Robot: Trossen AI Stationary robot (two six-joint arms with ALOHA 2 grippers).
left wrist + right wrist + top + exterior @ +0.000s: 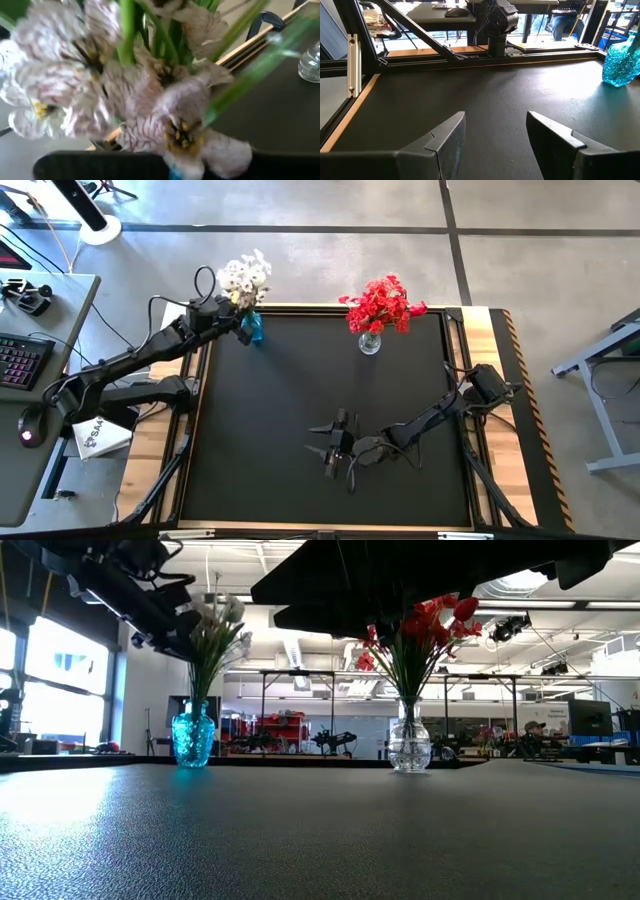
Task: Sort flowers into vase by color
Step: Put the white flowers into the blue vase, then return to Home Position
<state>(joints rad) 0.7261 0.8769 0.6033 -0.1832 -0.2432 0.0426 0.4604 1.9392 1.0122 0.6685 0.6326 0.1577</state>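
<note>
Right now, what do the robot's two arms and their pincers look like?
Both arms are dark, slim and jointed, with black cables looping along them. The left pincer is black and blocky. The right pincer has two broad, flat, wedge-shaped dark fingers. No markings are visible.

overhead view straight down on whole table (300, 460), low view level across mat toward room, left wrist view pressed close against white blossoms (165, 115), right wrist view low over mat, blue vase (622, 62) shared with low view

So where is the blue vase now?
In the high view the blue vase stands at the table's far left corner, holding white flowers, with the left gripper beside it.
</note>
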